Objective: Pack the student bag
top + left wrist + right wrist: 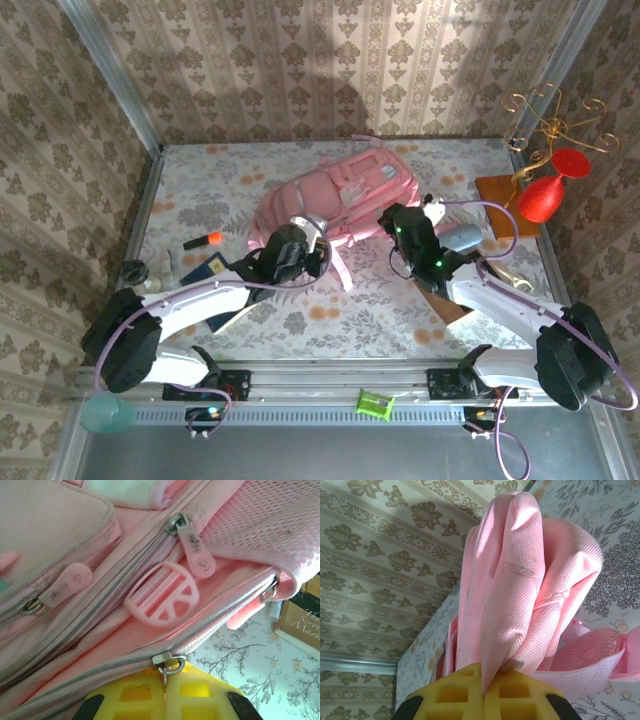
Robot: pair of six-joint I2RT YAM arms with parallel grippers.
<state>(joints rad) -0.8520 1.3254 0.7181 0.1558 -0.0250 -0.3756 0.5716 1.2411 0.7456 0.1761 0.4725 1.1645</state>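
Left wrist view had the left hand (165, 692) pinched shut on a metal zip pull (169, 661) of the student bag (75, 540). The right hand (484, 682), likewise clamped, gripped a fold of its pink fabric. Both arms reached inward to the bag, which lay mid-tabletop (200, 190).

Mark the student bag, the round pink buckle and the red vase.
student bag (340, 195): top external view, on its pink front panel.
round pink buckle (166, 597): left wrist view, on its barred middle.
red vase (542, 198): top external view, on its round body.
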